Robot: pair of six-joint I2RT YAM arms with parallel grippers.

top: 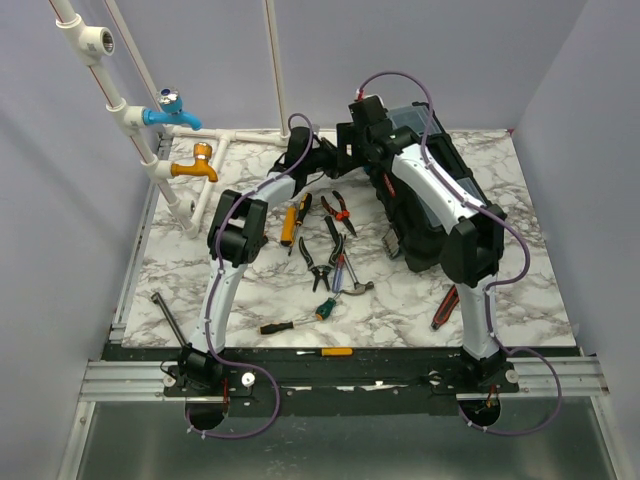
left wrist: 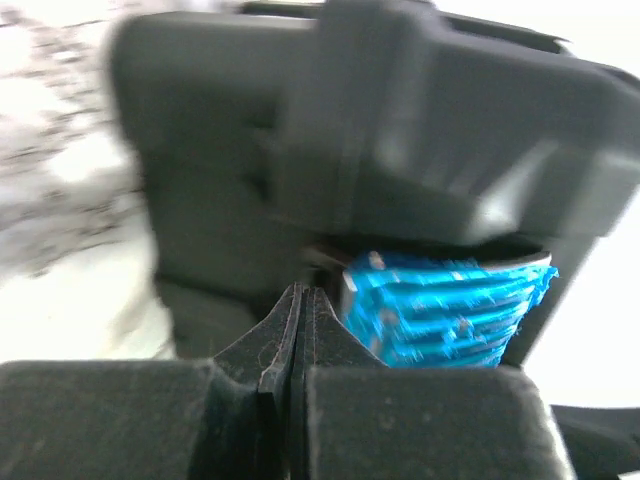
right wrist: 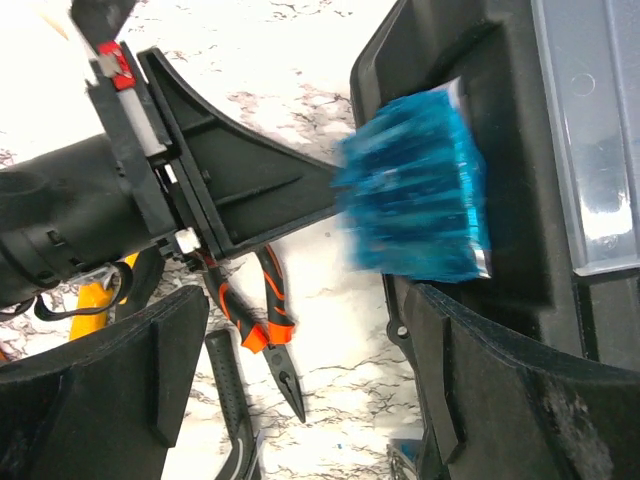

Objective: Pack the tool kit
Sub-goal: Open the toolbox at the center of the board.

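On the far left a blue tap [top: 172,112] and an orange tap [top: 195,165] stick out from white pipes [top: 128,118]. A gray metal bar [top: 172,318] lies near the front left corner of the table [top: 400,310]. In the middle of the table lie small tools: a yellow screwdriver [top: 289,222], red pliers [top: 338,208], black pliers [top: 322,262], a little hammer [top: 345,280] and a green screwdriver [top: 300,320]. The left arm reaches over them. The left fingers [left wrist: 300,300] are pressed tight together with nothing between them, and their tip is right at the blue latch [right wrist: 415,195] on the end of the toolbox [top: 430,190]. The big black toolbox sits on the back right part of the table, under the right arm. The right fingers [right wrist: 130,390] are spread wide and hold nothing; one is over the tools and the other is over the box, beside its clear lid [right wrist: 590,130]. A tool with a red handle [top: 444,307] lies on the table in front of the toolbox.
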